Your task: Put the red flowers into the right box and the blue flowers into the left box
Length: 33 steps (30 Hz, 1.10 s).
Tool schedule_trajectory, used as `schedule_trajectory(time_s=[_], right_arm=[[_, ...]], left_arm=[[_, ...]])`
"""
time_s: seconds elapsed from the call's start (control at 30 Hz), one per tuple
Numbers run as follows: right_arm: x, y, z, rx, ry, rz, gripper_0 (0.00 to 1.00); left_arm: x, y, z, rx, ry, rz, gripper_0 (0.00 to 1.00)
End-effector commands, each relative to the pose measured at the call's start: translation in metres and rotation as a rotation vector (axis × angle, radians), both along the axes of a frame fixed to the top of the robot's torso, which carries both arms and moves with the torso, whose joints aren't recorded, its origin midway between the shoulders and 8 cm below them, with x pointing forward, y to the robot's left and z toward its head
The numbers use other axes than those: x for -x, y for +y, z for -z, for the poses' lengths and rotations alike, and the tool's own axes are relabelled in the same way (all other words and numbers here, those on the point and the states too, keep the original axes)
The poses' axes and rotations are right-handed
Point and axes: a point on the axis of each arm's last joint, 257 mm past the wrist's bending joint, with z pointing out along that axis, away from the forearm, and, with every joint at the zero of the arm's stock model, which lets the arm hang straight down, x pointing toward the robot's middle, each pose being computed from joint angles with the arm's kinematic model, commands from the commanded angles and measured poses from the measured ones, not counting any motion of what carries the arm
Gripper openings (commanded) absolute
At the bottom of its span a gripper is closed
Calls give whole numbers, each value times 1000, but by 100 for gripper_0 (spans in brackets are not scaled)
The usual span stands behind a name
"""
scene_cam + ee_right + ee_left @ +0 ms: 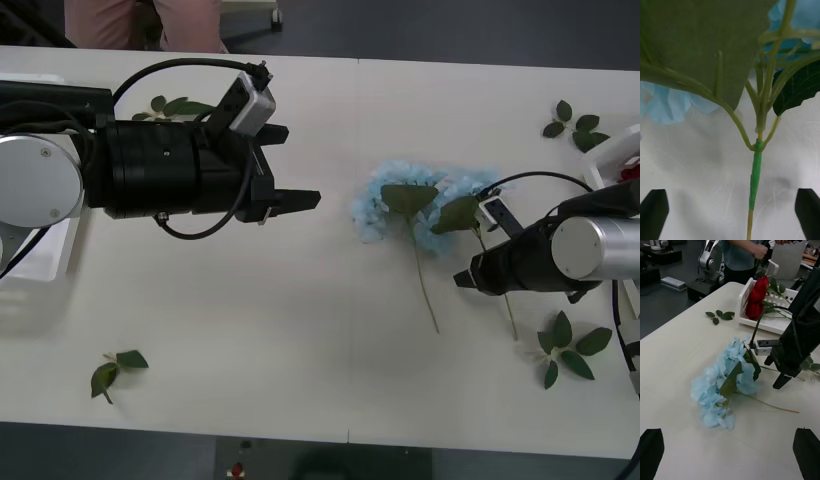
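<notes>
**Operator:** Between the spread fingers of my right gripper [730, 213] runs one thin stem of the blue flowers [420, 205], passing through the gap but not yet pinched; the fingers sit apart on either side of it. Just beyond the fingertips the stem forks into leaves, and past those lie the pale blue clusters, flat on the table [300, 330].

**Trainee:** So which step is this?

**Operator:** Picking the blue flowers, I judge. The red flowers [757, 296] already lie in the right box [771, 324], well behind my right gripper. The next move calls for closing squarely on that slender stem, lifting, then a pull back toward the right box, which is at my right arm's side.

**Trainee:** And the left gripper [300, 200]?

**Operator:** Fingers spread, hovering well apart from the blooms, holding nothing.

**Trainee:** What does each view add?

**Operator:** The right wrist view gives stem-to-finger alignment; the left wrist view gives the roses in their box; the front view gives both arms and the scattered leaf sprigs [118, 368].
</notes>
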Motion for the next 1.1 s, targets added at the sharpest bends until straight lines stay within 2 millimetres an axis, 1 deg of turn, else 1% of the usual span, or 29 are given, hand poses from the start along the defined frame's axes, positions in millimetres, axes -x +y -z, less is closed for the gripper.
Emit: schedule_trajectory(time_s=[0.03, 0.07, 0.1, 0.37, 0.43, 0.53, 0.6, 0.63, 0.7, 0.73, 0.8, 0.83, 0.9, 0.93, 1.0, 1.03, 1.1], right_arm=[[-8, -7, -12, 11, -30, 3, 14], [-8, -7, -12, 12, -30, 1, 4], [-7, -7, -11, 12, -29, 1, 1], [-11, -5, -19, -21, -42, 3, 0], [-12, -3, -25, -42, -51, 3, 0], [-13, -2, -40, -67, -71, -7, 0], [-13, -2, -58, -101, -85, -17, 0], [-12, -1, -63, -114, -89, -21, 0], [-7, 3, -85, -176, -101, -42, 0], [-6, 5, -91, -192, -104, -50, 0], [3, 9, -118, -265, -120, -83, 0], [5, 12, -125, -284, -127, -94, 0], [14, 21, -154, -368, -159, -147, 0], [15, 23, -161, -385, -174, -166, 0], [23, 39, -191, -484, -233, -243, 0], [25, 43, -198, -511, -243, -261, 0], [35, 61, -223, -616, -271, -323, 0]], left_arm=[[-1, -6, -27, 5, -75, 24, 100], [-1, -6, -27, 5, -75, 24, 100], [-1, -6, -27, 5, -75, 24, 100], [-1, -6, -27, 5, -75, 24, 100], [-1, -6, -27, 5, -75, 24, 100], [-1, -6, -27, 5, -75, 24, 100], [-1, -6, -27, 5, -75, 24, 100], [-1, -6, -27, 5, -75, 24, 100], [-1, -6, -27, 5, -75, 24, 100], [-1, -6, -27, 5, -75, 24, 100], [-1, -6, -27, 5, -75, 24, 100], [-1, -6, -27, 5, -75, 24, 100], [-1, -6, -27, 5, -75, 24, 100], [-1, -6, -27, 5, -75, 24, 100], [-1, -6, -27, 5, -75, 24, 100], [-1, -6, -27, 5, -75, 24, 100], [-1, -6, -27, 5, -75, 24, 100]])
